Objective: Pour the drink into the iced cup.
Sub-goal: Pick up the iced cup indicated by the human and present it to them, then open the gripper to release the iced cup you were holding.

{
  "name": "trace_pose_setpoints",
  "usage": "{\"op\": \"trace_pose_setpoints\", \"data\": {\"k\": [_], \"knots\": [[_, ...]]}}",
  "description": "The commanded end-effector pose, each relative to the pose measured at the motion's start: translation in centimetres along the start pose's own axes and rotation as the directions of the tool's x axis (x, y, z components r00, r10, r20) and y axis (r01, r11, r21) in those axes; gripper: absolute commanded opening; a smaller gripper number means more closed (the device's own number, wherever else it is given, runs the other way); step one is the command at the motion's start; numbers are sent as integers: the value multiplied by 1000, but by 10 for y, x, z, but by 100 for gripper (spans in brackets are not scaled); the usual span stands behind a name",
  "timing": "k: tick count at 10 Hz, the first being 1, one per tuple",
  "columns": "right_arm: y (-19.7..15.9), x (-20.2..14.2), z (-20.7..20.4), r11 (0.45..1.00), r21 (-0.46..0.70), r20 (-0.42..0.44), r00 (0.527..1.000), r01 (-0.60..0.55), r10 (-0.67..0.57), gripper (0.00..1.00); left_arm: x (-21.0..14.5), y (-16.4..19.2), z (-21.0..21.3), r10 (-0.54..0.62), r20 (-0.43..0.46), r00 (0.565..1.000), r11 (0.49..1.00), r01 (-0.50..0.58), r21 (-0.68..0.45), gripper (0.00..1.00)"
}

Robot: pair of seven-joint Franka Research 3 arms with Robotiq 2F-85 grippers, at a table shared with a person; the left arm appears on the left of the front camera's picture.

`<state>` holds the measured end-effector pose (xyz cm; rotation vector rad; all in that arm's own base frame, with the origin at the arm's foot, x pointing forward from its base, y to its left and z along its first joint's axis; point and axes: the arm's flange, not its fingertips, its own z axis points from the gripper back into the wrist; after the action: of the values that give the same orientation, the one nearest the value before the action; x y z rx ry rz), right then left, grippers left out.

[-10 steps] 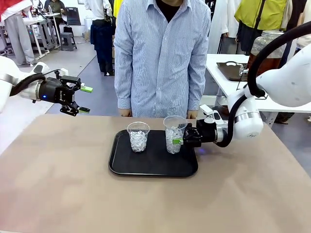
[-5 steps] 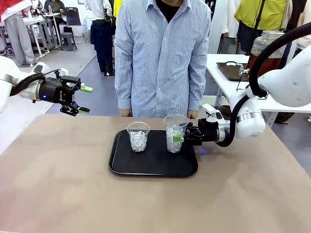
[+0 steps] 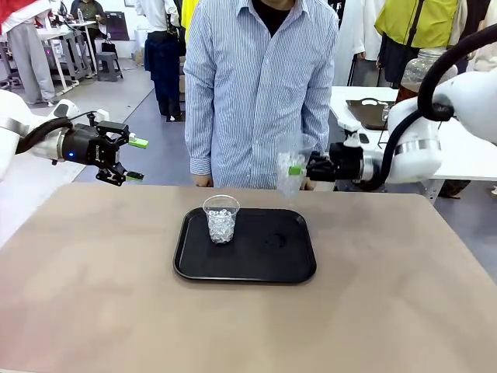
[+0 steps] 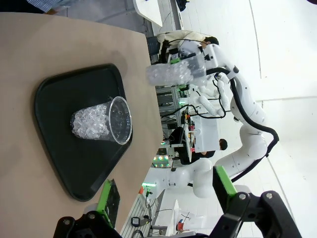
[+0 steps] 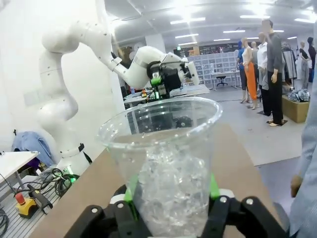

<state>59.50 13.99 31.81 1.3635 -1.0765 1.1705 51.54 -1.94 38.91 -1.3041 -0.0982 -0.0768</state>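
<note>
Presently, the right gripper (image 3: 296,169) was clamped on the iced cup (image 3: 291,175), a clear plastic cup roughly half full of white ice. It held the cup roughly upright in the air, right of centre in the front view and clear of the tan table (image 3: 93,295). In the picture, the cup lay just above the far right corner of the black tray (image 3: 264,256). In the right wrist view, the green pads (image 5: 213,187) pressed against opposite sides of the cup wall, low down, and the open rim sat at mid-frame. A second iced cup (image 3: 221,219) stood upright on the tray, in its left half and toward the far edge; the right half of the tray was bare. The left gripper (image 3: 129,159) hung near the left edge of the frame, well apart from the tray, with its jaws spread wide and empty. The left wrist view showed its green-padded fingers (image 4: 107,200) rising from the bottom edge, far apart, with the tray and both cups beyond them. The drink (image 3: 405,93), an amber-brown liquid, sat in a large glass jar (image 3: 419,66) on a white table (image 3: 345,105) in the upper right of the frame. The jar stood behind the right arm, which partly hid it. A person (image 3: 260,85) in a blue striped shirt stood at the far side of the table, directly behind the tray.
</note>
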Motion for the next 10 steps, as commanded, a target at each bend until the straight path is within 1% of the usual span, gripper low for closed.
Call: {"op": "trace_pose_setpoints", "data": {"k": [1, 2, 3, 4, 10], "knots": [[-15, 17, 0, 1000, 17, -34, 999, -1, 1, 63, -2, -1, 1, -1, 1, 1000, 1000, 1, -1, 100], [-17, 21, -1, 1000, 23, -53, 999, -12, 13, 63, -2, -1, 1, -1, 1, 1000, 1000, 1, -1, 100], [-16, 22, -2, 1000, 26, -51, 999, -17, 18, 63, -2, -1, 1, -1, 1, 1000, 1000, 1, -1, 100], [-10, 19, 1, 1000, 8, -21, 999, -27, 27, 63, -2, -1, 1, -1, 1, 1000, 1000, 1, -1, 100], [-10, 19, 1, 1000, 8, -21, 999, -27, 27, 63, -2, -1, 1, -1, 1, 1000, 1000, 1, -1, 100]]}}
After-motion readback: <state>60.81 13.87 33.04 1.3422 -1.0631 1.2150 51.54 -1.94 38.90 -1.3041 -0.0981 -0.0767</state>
